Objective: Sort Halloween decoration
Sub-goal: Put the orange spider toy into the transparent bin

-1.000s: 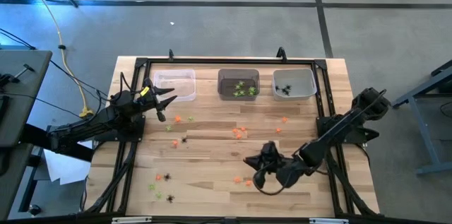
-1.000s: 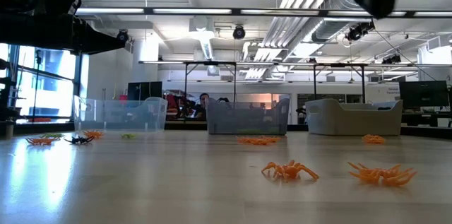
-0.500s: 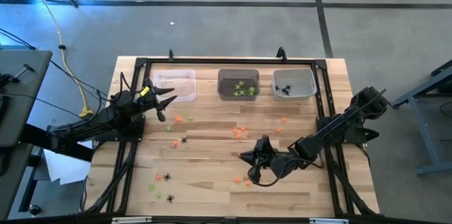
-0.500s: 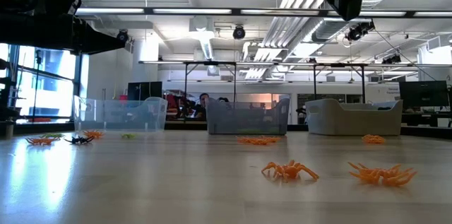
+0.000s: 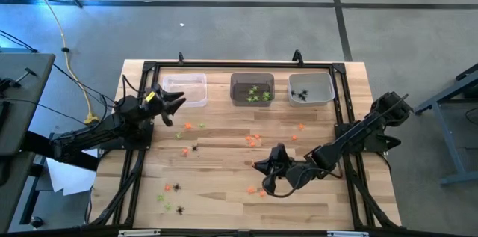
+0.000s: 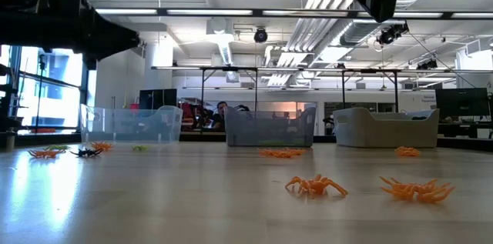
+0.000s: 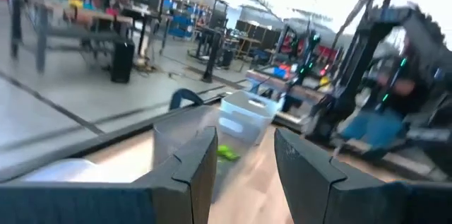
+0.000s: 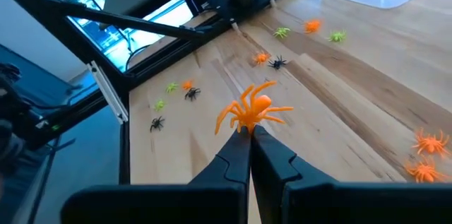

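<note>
Loose trinkets lie on the wooden table point(image 5: 224, 214): orange ones point(image 5: 254, 140), black spiders point(image 5: 195, 148) and lime-green ones point(image 5: 160, 198). My right gripper point(image 5: 258, 167) hovers over the table's middle near part and is shut on an orange spider point(image 8: 251, 111). My left gripper point(image 5: 173, 106) is open and empty beside the left translucent bin point(image 5: 184, 87); its fingers point(image 7: 198, 164) show a gap. The middle bin point(image 5: 252, 89) holds green trinkets and the right bin point(image 5: 311, 87) holds black spiders. My right gripper pinches the orange spider by the rear of its body point(image 8: 247, 126) between the tips of its two fingers. The fingers point toward the table's left. The spider is lifted clear of the table, with its legs spread out past the fingertips.
The three bins stand in a row along the far edge. A black frame point(image 5: 340, 117) runs around the work area. Two orange spiders point(image 6: 316, 186) lie near the low camera. More trinkets lie at the near left point(image 5: 177, 187).
My right gripper has gone toward the table's left and a little toward the far edge, staying shut, and has then held still. My left gripper has risen slightly and turned a little.
</note>
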Robot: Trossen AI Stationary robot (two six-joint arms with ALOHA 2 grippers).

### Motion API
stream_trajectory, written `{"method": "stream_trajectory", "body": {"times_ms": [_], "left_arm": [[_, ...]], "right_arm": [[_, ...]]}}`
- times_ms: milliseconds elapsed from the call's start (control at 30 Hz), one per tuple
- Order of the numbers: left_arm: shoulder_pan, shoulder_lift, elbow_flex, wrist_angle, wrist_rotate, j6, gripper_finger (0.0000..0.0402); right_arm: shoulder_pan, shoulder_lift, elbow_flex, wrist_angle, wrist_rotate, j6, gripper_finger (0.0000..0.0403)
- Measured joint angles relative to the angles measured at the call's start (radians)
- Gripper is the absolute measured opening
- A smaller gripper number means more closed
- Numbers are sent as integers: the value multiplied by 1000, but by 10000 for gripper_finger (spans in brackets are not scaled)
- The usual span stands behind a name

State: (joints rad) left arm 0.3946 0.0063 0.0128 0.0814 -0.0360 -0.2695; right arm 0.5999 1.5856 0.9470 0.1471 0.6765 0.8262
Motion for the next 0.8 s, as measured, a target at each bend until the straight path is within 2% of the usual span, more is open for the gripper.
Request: {"method": "stream_trajectory", "body": {"times_ms": [300, 500, 567, 800], "left_arm": [[0, 0, 0, -5, 5, -172, 131], [0, 0, 0, 57, 2, -192, 131], [0, 0, 0, 56, 46, -230, 131], [-20, 0, 0, 89, 311, -350, 131]], "right_arm": [[0, 0, 0, 0, 1, 38, 0], [0, 0, 0, 0, 1, 38, 0], [0, 0, 0, 0, 2, 38, 0], [0, 0, 0, 0, 2, 99, 0]]}}
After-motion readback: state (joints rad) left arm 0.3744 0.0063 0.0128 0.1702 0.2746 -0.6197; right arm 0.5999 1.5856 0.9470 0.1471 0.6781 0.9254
